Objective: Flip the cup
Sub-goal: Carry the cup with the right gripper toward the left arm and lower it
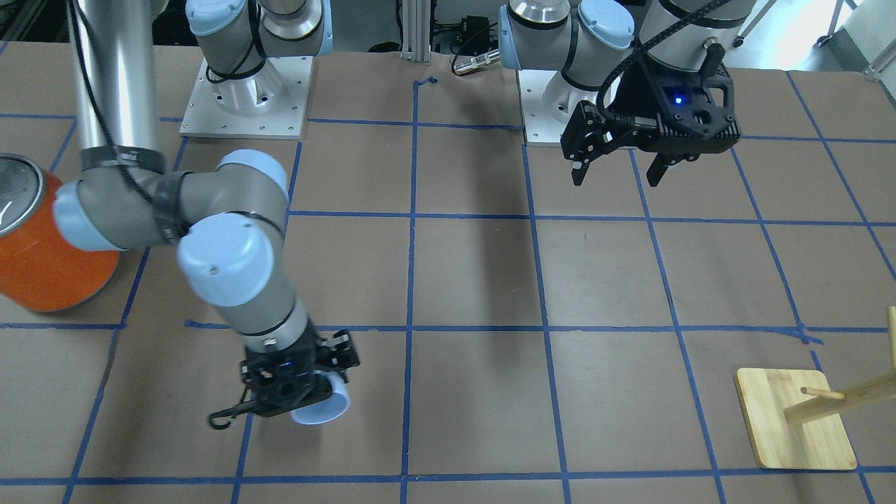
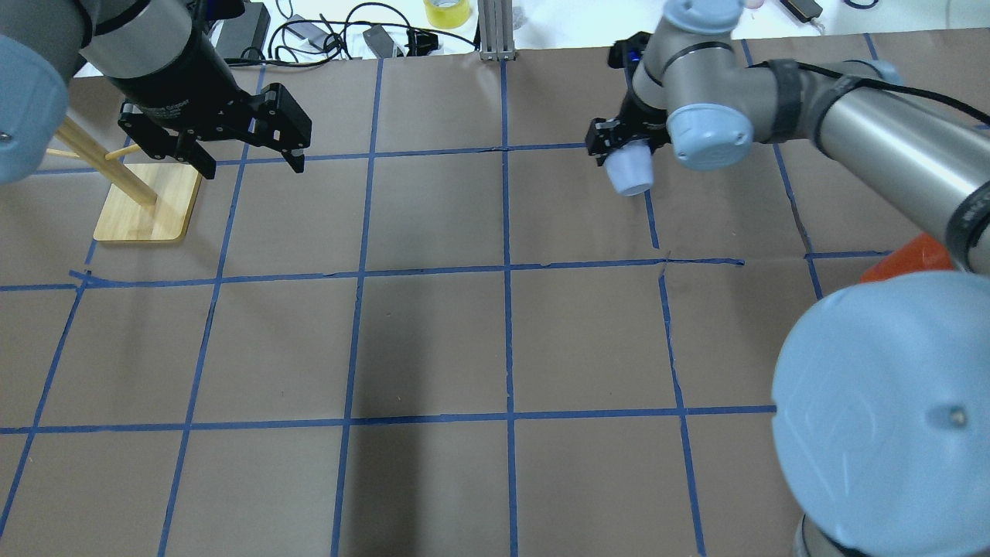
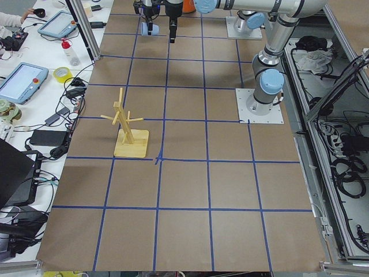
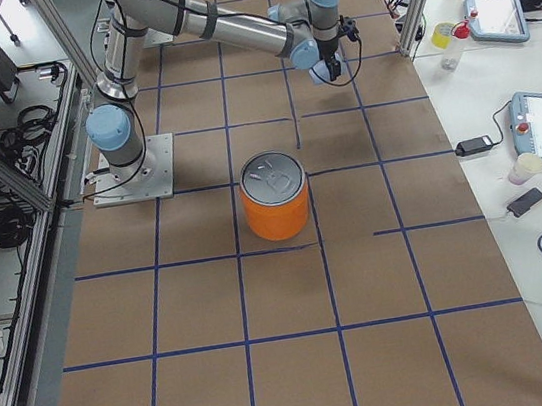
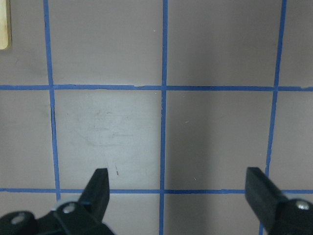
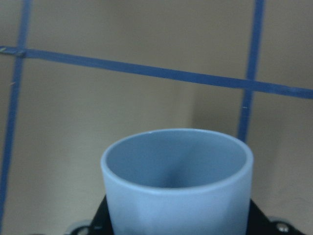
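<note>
1. Exterior front-facing: the right gripper (image 1: 311, 393) is clenched on the cup (image 1: 327, 409), a small, pale blue, tapered, handleless cup with smooth sides. It is well apart from the orange can (image 1: 42, 259), farther from the robot's base and nearer the table's middle. Its long axis is tilted, with its sides in the jaws and the round mouth facing toward the operators' side. The left gripper (image 1: 616, 175) hangs spread and empty, far across the table from the can.
2. Overhead exterior: the cup (image 2: 630, 172) juts from the right gripper (image 2: 623, 148), narrow end away from the fingers. It sits beyond the orange can (image 2: 901, 259), which the arm mostly hides. The left gripper (image 2: 253, 166) is agape, holding nothing.
3. Exterior left: the cup (image 3: 148, 27) is a small pale shape near the table's far end, too small for detail.
4. Exterior right: the cup (image 4: 321, 73) hangs under the right gripper (image 4: 331, 57), well past the orange can (image 4: 276, 202).
5. Left wrist-mounted: both fingers (image 5: 100, 186) of the left gripper (image 5: 178, 188) stand wide apart over bare taped paper.
6. Right wrist-mounted: the cup (image 6: 176, 181) shows its open mouth and blue inside, tipped sideways, with its sides held between the jaws.
</note>
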### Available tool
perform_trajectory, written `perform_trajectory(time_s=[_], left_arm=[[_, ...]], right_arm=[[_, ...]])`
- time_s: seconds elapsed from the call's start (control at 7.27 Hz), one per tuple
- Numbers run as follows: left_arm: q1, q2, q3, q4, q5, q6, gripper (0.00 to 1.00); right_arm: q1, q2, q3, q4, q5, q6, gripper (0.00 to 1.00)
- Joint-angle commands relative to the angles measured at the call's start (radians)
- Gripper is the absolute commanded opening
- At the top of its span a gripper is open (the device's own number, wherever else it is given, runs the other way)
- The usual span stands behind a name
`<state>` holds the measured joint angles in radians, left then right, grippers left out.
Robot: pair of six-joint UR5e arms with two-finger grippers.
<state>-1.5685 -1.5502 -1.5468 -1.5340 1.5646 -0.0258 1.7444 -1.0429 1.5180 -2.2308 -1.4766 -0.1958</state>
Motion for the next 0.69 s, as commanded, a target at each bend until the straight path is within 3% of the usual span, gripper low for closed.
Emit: perform_trajectory(time_s=[0.0, 0.55], left_arm=[[-0.001, 0.004, -0.001, 0.000, 0.000, 0.001, 1.00], [-0.001, 0.004, -0.001, 0.000, 0.000, 0.001, 1.00]], right_arm=[[0.160, 0.009, -0.002, -0.053, -0.001, -0.261, 0.37], [0.254, 0.061, 0.042, -0.155, -0.014, -0.995, 0.37]])
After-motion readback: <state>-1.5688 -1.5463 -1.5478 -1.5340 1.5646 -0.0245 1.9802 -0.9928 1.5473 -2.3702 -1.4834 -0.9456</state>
